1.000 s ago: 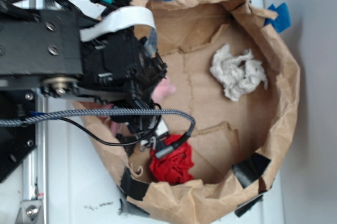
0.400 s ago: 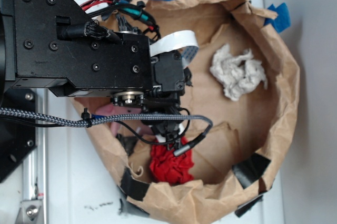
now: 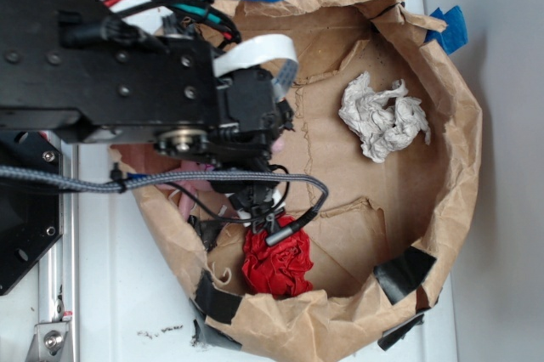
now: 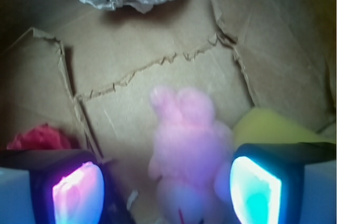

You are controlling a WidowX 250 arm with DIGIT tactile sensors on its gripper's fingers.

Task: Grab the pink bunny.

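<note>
- Exterior: the arm (image 3: 127, 82) hangs over the left side of a paper bag (image 3: 459, 124) on the white worktop (image 3: 119, 294). It hides most of the bunny (image 3: 197, 166); only scraps of pink show under it. A red cloth (image 3: 276, 264) lies near the bag's lower wall, white paper (image 3: 382, 115) well apart at upper right.
- Wrist: the pincer (image 4: 168, 184) is spread, its pads (image 4: 255, 190) flanking the bunny (image 4: 187, 155), which lies on the cardboard floor, feet pointing away. A yellow sponge (image 4: 268, 124) sits just beside it.
- The bunny is pale pink, fluffy and blurred here. It looks light and soft, likely to squash; pinching across its plump body seems safest.
</note>
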